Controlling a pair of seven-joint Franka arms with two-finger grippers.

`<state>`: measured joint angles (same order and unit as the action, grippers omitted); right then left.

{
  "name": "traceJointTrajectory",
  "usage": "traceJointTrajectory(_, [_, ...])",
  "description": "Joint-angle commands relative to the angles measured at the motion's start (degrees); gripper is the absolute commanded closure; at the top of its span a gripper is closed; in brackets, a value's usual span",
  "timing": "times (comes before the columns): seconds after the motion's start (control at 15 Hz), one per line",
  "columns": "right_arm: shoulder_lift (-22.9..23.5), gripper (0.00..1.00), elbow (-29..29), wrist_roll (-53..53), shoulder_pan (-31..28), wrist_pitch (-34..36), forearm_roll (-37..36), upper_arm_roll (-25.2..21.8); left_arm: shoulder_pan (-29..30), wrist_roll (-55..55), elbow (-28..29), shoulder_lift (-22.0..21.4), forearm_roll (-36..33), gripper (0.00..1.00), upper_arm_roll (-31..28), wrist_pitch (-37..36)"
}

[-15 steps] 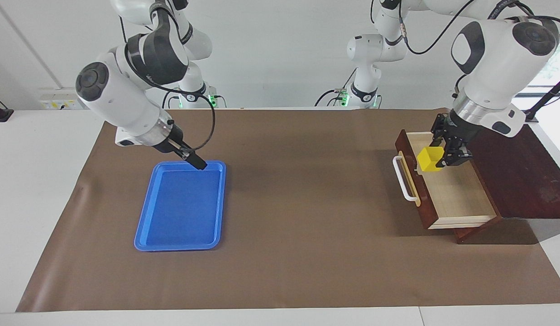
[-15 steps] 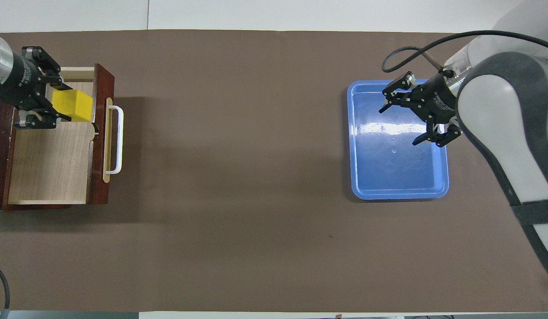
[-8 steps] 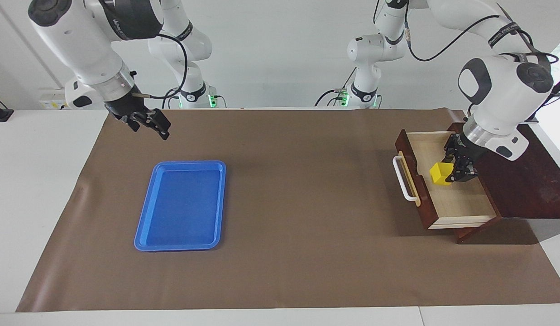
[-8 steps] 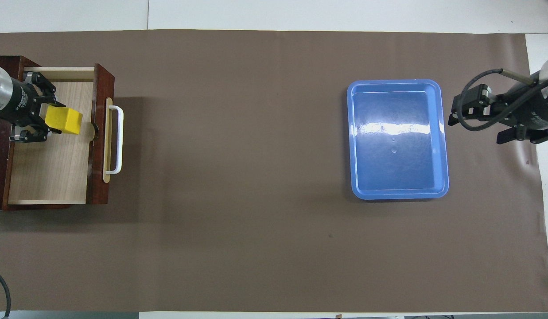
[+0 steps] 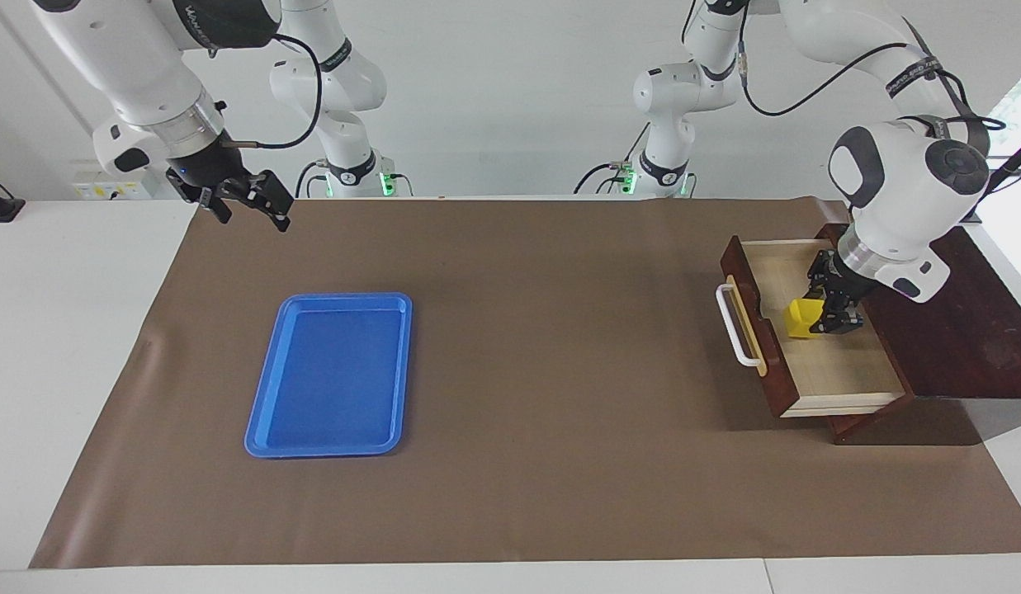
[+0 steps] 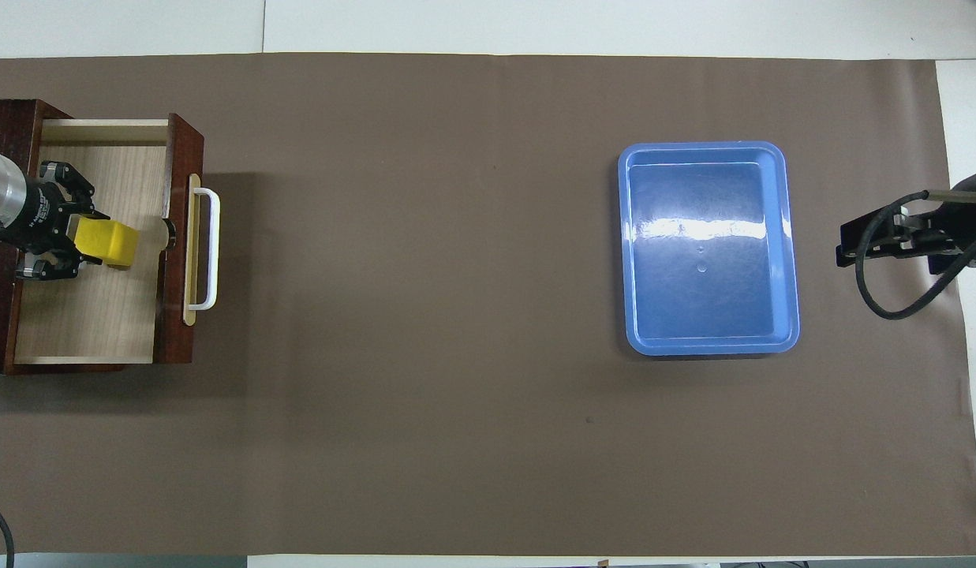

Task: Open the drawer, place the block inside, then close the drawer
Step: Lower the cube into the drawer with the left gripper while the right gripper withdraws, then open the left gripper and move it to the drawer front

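At middle right of the facing view, my left gripper [image 5: 817, 316] clamps the block [image 5: 804, 318] low inside the open drawer [image 5: 840, 363] so it drops without bouncing. My right gripper [image 5: 244, 200], fingers apart, waits upper left.

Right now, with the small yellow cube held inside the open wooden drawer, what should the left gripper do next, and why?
Probably open the left gripper: it is shut on the small yellow cube, low inside the open wooden drawer, which looks ready for release. The right gripper waits beyond the blue plastic tray.
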<state>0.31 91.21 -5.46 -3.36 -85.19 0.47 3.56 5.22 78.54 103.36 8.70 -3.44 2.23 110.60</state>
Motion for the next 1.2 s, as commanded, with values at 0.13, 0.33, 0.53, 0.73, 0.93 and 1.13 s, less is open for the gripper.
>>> traceJointTrajectory(0.13, [-2.86,0.0,5.12,9.15,-1.48,-4.19,-1.34,0.48,0.31,-0.49,1.59,-1.94,-0.87,0.0,0.41,1.38])
traceJointTrajectory(0.33, [-2.95,0.0,5.3,9.24,-1.48,-4.55,-1.34,0.48,-0.82,0.47,-5.25,-1.23,-0.08,0.0,0.67,-3.53])
traceJointTrajectory(0.53, [-2.86,0.0,5.21,8.72,-1.48,-4.9,-1.34,0.48,-6.0,8.63,-7.12,-0.71,1.5,0.0,0.67,-5.22])
traceJointTrajectory(0.73, [-2.77,0.0,5.03,8.8,-1.39,-6.92,-1.34,0.48,-10.4,13.03,-5.46,-1.23,1.41,0.0,0.67,-4.52])
traceJointTrajectory(0.93, [-2.77,0.0,5.03,8.71,-1.48,-7.1,-1.34,0.48,-13.83,15.06,0.24,-1.93,0.63,0.0,0.58,-1.02])
traceJointTrajectory(1.13, [-2.68,0.0,5.12,9.42,-1.57,-7.18,-1.43,0.48,-13.31,15.59,4.03,-2.37,-0.34,0.0,0.5,2.68])
